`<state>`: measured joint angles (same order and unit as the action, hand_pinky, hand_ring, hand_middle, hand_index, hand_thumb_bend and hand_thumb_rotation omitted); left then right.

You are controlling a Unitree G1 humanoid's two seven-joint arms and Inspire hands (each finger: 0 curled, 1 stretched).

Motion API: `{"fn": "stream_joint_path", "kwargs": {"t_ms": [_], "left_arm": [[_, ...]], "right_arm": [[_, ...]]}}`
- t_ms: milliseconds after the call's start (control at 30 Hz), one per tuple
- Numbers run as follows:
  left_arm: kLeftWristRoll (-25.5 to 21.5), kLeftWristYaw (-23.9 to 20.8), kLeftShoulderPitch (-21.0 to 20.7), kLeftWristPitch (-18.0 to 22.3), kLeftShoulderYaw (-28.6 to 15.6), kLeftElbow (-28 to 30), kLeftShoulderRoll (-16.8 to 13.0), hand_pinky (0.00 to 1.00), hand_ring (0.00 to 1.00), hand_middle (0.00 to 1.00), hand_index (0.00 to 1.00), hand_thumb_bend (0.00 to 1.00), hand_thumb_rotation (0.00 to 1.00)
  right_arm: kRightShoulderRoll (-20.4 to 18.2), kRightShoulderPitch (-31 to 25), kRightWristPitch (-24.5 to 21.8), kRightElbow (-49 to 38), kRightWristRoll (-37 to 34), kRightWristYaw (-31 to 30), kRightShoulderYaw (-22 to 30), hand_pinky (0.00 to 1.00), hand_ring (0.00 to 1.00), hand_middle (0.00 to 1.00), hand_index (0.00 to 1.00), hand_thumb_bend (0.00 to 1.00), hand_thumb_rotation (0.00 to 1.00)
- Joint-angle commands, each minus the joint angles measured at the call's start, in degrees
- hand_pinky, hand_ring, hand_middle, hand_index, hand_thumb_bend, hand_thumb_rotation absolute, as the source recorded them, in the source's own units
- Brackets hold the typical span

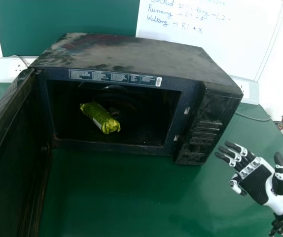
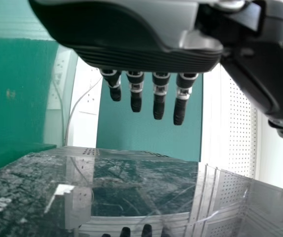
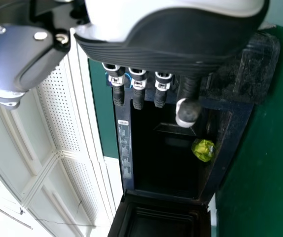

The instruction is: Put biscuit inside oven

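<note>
Left of centre in the head view, the biscuit packet (image 1: 100,119) had a shiny, crinkled wrapper like foil or thin plastic. Across the upper middle, the oven (image 1: 131,55) had a smooth, glossy top clouded by dull smears. At lower right, the right hand (image 1: 256,183) combined matt black surfaces with smooth white, plastic-looking ones.

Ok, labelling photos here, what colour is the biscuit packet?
The biscuit packet is shiny yellow-green, clearest in the head view.
</note>
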<state>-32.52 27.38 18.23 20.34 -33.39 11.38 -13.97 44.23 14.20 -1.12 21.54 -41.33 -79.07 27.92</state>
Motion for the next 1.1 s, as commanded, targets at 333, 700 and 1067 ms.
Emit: {"fn": "stream_joint_path", "kwargs": {"t_ms": [333, 700, 1067], "left_arm": [[5.2, 0.8, -1.8, 13.2, 0.8, -5.3, 2.9, 0.69, 0.92, 0.98, 0.96, 1.0, 0.96], [13.6, -2.2, -1.6, 25.8, 3.3, -8.4, 4.5, 0.67, 0.93, 0.98, 0.96, 1.0, 0.97], [17.9, -2.9, -1.3, 35.7, 5.0, -14.2, 1.7, 0.65, 0.92, 0.98, 0.96, 1.0, 0.97]], "right_arm": [[1.1, 3.6, 0.4, 7.2, 2.2, -0.8, 0.8, 0.0, 1.0, 1.0, 1.0, 0.96, 0.87], [0.4, 4.3, 2.1, 7.5, 3.4, -0.9, 0.5, 0.0, 1.0, 1.0, 1.0, 1.0, 0.89], [0.5, 4.5, 3.2, 8.2, 4.4, -0.5, 0.3, 0.0, 1.0, 1.0, 1.0, 0.97, 0.91]]}}
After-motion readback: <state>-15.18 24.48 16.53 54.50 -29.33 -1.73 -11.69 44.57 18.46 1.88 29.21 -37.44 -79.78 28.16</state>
